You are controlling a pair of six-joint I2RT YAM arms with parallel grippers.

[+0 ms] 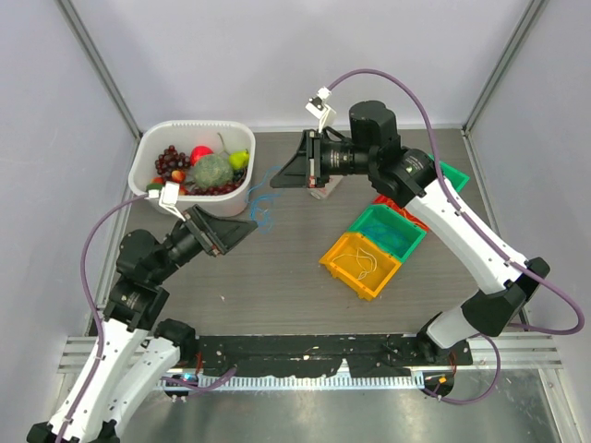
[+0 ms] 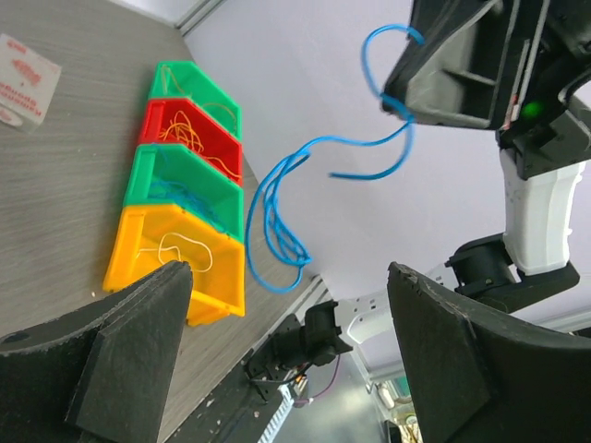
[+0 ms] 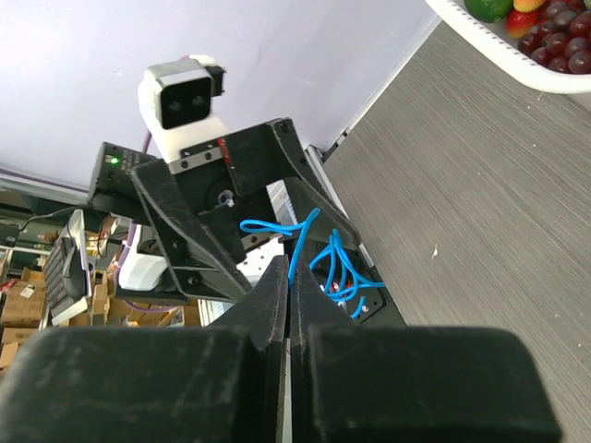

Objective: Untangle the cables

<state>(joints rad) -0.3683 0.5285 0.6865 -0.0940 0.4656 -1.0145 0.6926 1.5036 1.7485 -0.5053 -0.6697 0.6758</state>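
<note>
A thin blue cable [image 1: 263, 201] hangs in loops above the table, between the two grippers. My right gripper [image 1: 275, 181] is shut on its upper end, and the right wrist view shows the blue cable [image 3: 337, 263] pinched at the right gripper's [image 3: 294, 268] tips. My left gripper [image 1: 255, 224] stands open just below and left of the loops, touching nothing. In the left wrist view the blue cable [image 2: 277, 221] dangles beyond the wide-apart fingers [image 2: 138, 341] of the left gripper [image 2: 288, 272]. A white cable [image 2: 180, 249] lies in the yellow bin [image 2: 138, 277]. Orange-yellow cables [image 2: 189, 134] lie in the red bin [image 2: 162, 111].
A row of bins runs along the right of the table: yellow [image 1: 346, 268], teal-green [image 1: 406, 242], red, mostly hidden by the right arm, and green [image 1: 454, 173]. A white basket [image 1: 148, 152] of fruit stands at the back left. A small white box [image 2: 23, 83] lies near the right gripper.
</note>
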